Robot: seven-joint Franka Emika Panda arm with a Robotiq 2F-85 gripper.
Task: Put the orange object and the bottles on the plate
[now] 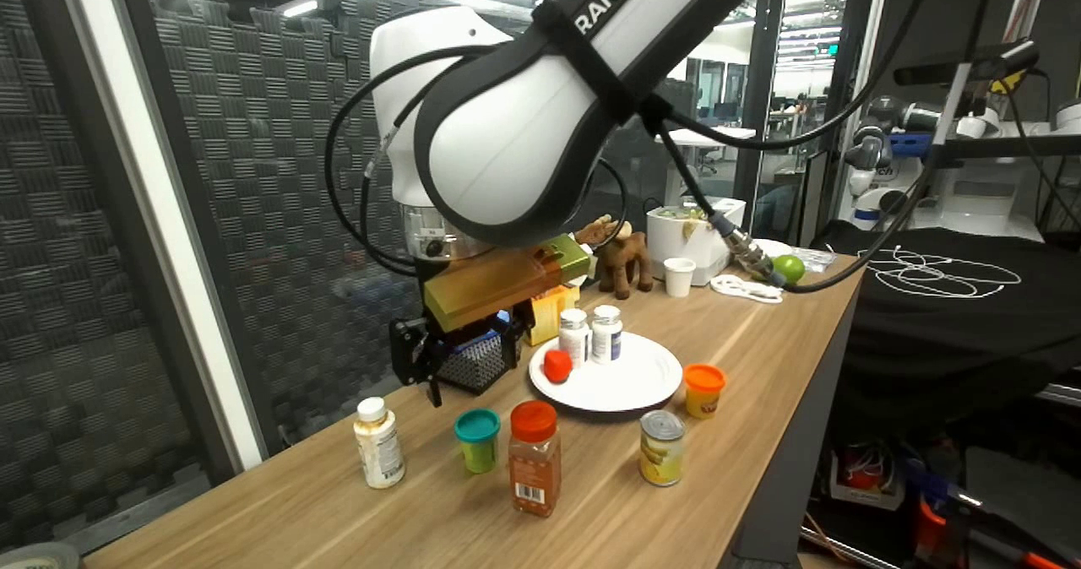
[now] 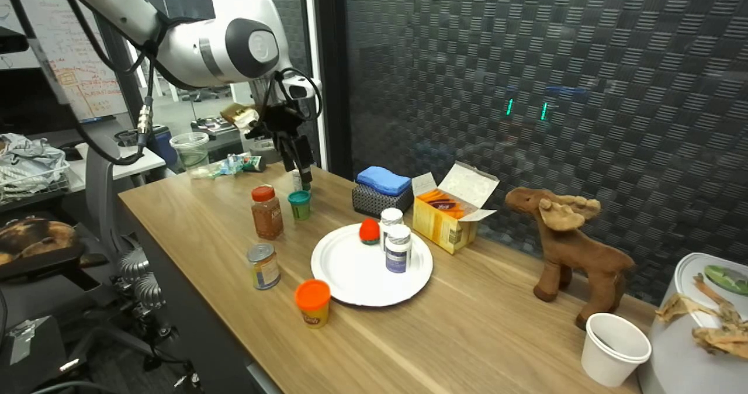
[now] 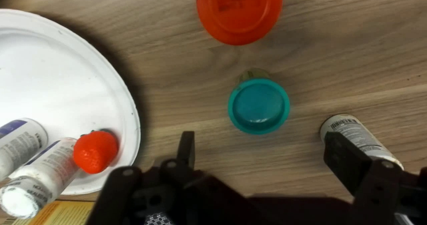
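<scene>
My gripper (image 3: 259, 136) is open and empty above the table. In the wrist view the green-lidded jar (image 3: 259, 106) appears just beyond the gap, and one finger (image 3: 347, 161) partly covers a white bottle (image 3: 357, 135). The red-capped bottle (image 1: 535, 459) and a yellowish can (image 1: 661, 449) stand upright on the table. The orange object, a small tub with an orange lid (image 2: 313, 300), stands beside the plate (image 2: 350, 277). On that white plate are two white pill bottles (image 1: 575, 338) and a red-orange strawberry-like piece (image 1: 557, 365) touching or close to one of them.
Behind the plate stand a dark patterned box (image 2: 374, 203) topped by a blue block (image 2: 384, 180), and an open yellow box (image 2: 447, 224). Farther along are a plush moose (image 2: 578, 259), a paper cup (image 2: 613, 353) and a white bin (image 1: 688, 244). A glass wall runs along the table's back.
</scene>
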